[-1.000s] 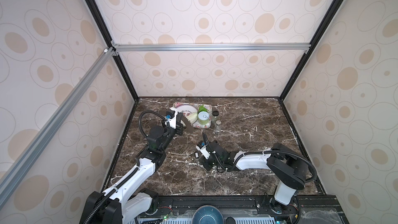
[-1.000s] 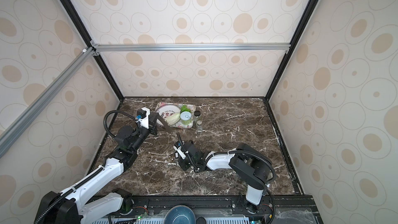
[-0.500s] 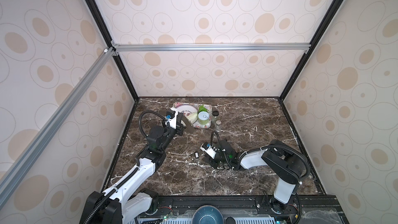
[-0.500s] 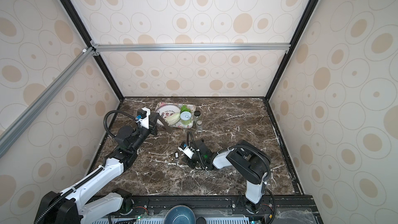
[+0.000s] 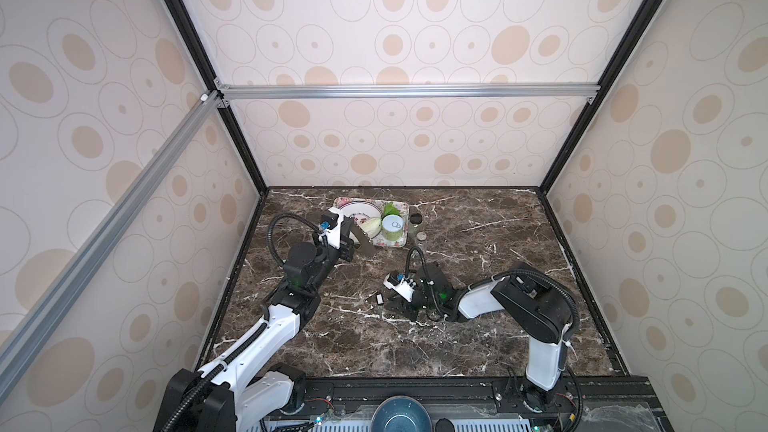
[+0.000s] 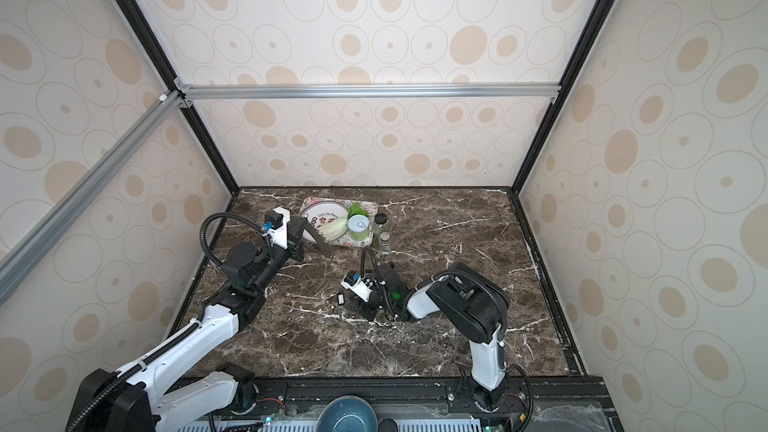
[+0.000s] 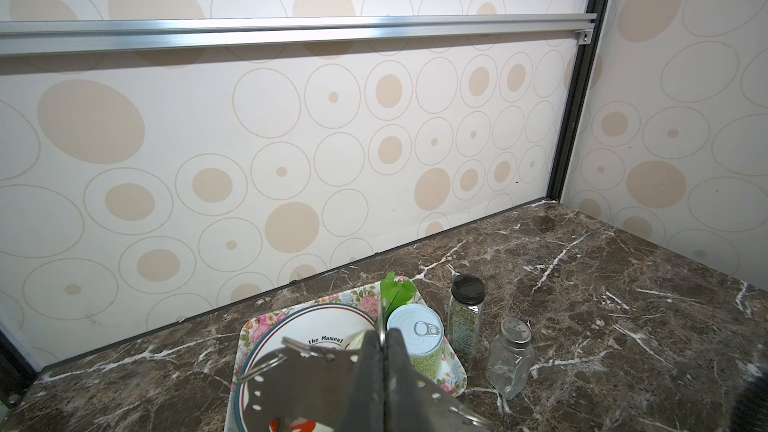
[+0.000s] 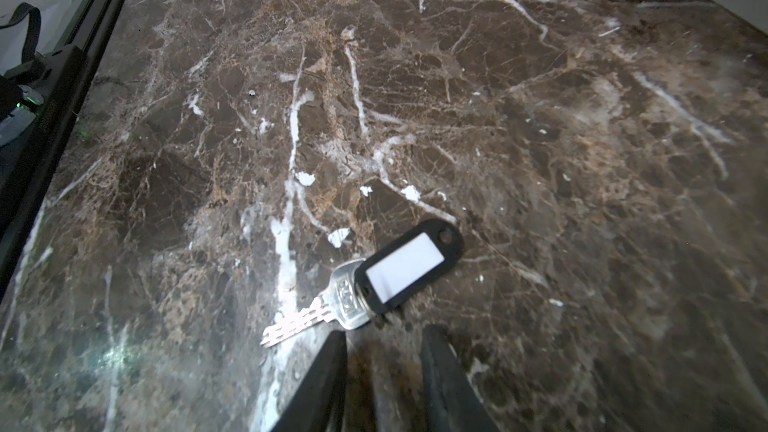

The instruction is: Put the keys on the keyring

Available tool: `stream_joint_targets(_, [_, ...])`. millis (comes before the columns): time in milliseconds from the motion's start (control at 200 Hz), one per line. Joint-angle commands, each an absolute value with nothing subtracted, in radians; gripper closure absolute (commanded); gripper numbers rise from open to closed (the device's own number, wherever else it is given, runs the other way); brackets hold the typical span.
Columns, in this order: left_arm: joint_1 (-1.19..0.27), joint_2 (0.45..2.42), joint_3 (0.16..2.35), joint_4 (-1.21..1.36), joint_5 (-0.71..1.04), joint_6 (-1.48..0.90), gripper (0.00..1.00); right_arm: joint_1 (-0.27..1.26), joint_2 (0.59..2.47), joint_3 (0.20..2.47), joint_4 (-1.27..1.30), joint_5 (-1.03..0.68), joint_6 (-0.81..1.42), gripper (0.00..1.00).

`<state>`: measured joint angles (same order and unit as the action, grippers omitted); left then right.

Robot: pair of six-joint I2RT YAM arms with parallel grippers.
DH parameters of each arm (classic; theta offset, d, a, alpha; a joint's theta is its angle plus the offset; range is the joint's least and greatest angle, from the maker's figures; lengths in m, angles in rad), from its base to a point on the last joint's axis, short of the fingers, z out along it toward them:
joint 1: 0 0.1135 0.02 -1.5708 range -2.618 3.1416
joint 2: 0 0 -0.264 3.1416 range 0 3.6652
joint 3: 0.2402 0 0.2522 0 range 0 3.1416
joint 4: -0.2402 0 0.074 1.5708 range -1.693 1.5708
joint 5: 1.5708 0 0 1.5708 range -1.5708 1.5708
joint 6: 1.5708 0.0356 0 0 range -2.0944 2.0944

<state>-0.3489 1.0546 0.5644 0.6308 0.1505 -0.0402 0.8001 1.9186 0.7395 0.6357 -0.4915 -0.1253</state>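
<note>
A flowered tray (image 7: pixel 248 328) sits at the back of the marble table (image 7: pixel 623 284). It holds one white plate (image 7: pixel 316 324), one sealed can (image 7: pixel 415 336) with a pull tab, one green leaf (image 7: pixel 395 288) and one pale head of lettuce (image 5: pixel 371 224). Just beside the tray stand two bottles: a spice jar (image 7: pixel 466 317) with a black lid and greenish contents, and a glass shaker (image 7: pixel 510 355) with a metal top, which looks empty. One blue bowl (image 5: pixel 400 413) sits at the front by the arm bases; I cannot tell what is in it.

The left gripper (image 7: pixel 383 336) has its jaws pinched together on the keyring (image 7: pixel 299 388), a thin flat grey metal piece with holes along its edge, held up in front of the tray.

One key (image 8: pixel 328 305) lies flat on the table near the middle, joined to a black tag (image 8: pixel 409 270) with a white centre; the tag shows in both top views (image 5: pixel 379 298) (image 6: pixel 340 297). The right gripper (image 8: pixel 384 334) sits low just beside the key, its jaws apart with only bare marble between them.
</note>
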Motion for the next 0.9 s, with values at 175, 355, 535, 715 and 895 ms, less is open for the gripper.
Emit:
stream_joint_targets(175, [-0.342,1.038,0.572,0.686,0.15,-0.048,1.0,0.802,1.968,0.778,0.615,-0.526,-0.142,0.7])
stream_joint_targets(355, [-0.342,1.04,0.572,0.686,0.151,-0.046,1.0,0.802,1.973,0.79,0.603,-0.531,-0.145,0.76])
stream_joint_targets(535, [-0.342,1.038,0.572,0.686,0.15,-0.046,1.0,0.801,1.973,0.794,0.602,-0.546,-0.14,0.88])
stream_joint_targets(715, [-0.342,1.035,0.571,0.684,0.152,-0.046,1.0,0.802,1.953,0.783,0.617,-0.553,-0.127,1.0])
stream_joint_targets(895, [-0.341,1.032,0.571,0.685,0.156,-0.046,1.0,0.802,1.887,0.735,0.664,-0.533,-0.091,1.0])
